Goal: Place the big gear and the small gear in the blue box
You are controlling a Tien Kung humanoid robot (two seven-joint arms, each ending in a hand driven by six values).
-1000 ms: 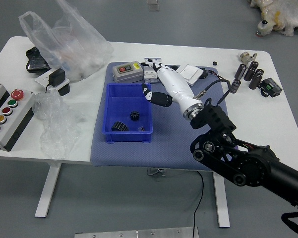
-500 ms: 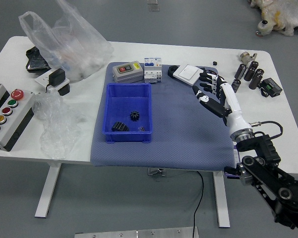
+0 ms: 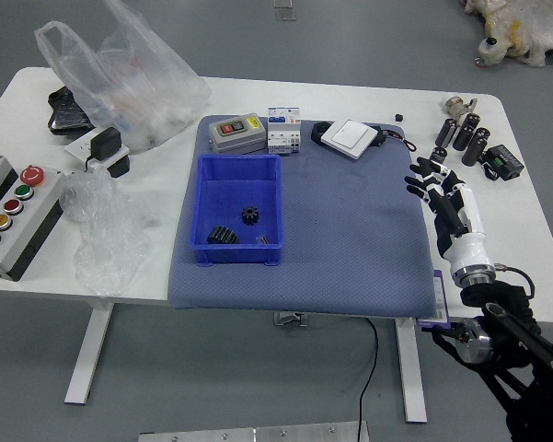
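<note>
Swinging away over the worktop (image 3: 483, 189), the right arm (image 3: 511, 336) has drawn back to the right edge of the blue mat (image 3: 350, 244), leaving the blue box (image 3: 235, 255) uncovered. Its hand (image 3: 465, 226) holds nothing, the fingers apart. Inside the box lie the big gear (image 3: 223, 236), near the front wall, and the small gear (image 3: 249, 215), just behind it to the right, so the placing looks done and only a return to rest seems left. Against the earliest frame, where the hand reached over the box's right edge, it is now well apart from it; box and both gears have kept their places. A tiny piece (image 3: 263, 239) in the box's front right corner is too small to identify.
</note>
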